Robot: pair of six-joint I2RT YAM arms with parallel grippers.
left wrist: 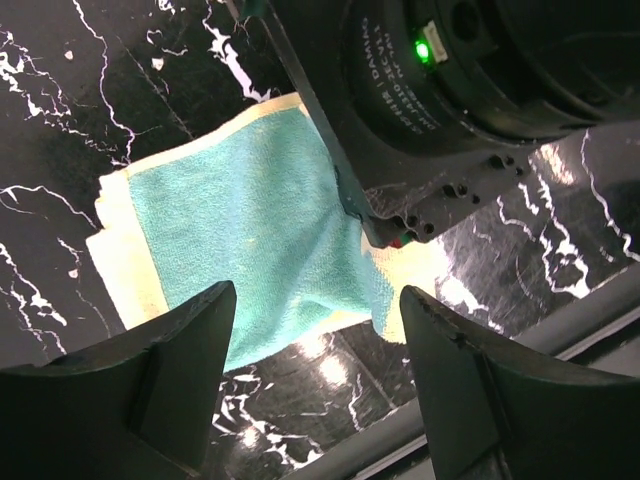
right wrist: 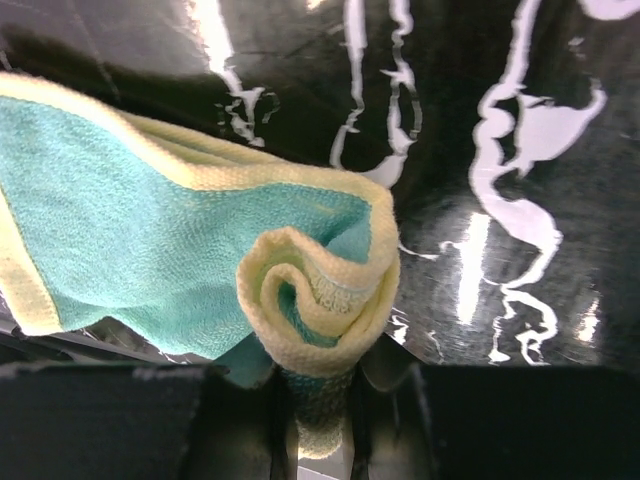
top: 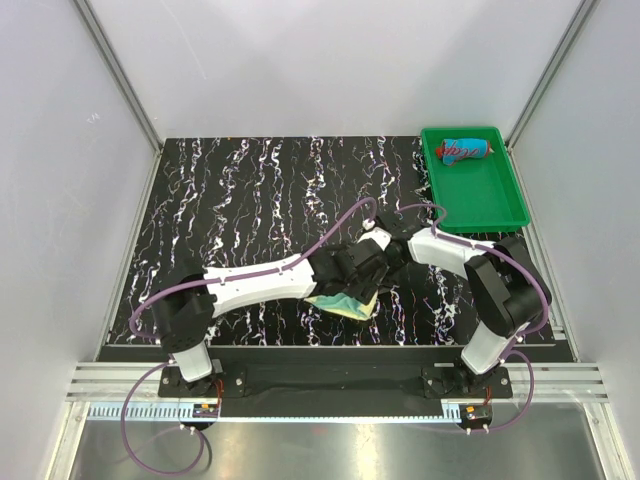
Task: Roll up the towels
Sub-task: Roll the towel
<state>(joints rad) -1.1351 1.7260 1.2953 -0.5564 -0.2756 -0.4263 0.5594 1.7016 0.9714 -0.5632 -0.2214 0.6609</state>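
Right gripper (right wrist: pixel 318 410) is closed narrowly on a curled end of the teal towel (right wrist: pixel 150 250). The yellow border is wound there into a small spiral and sits pinched between the two dark fingers. The rest of the cloth, teal in the middle, spreads away to the left over the black marbled table (right wrist: pixel 520 120). The left gripper (left wrist: pixel 318 375) hangs just above the same towel with its fingers (left wrist: pixel 170 370) wide apart, and nothing is between them. In the top view both arms meet over this towel near the front edge of the table, a little right of the centre, and only a part of the cloth shows under them. The blue towel (top: pixel 466 149) lies as a short roll in the far end of the green tray (top: pixel 495 205), at the far right corner, well apart from both grippers.
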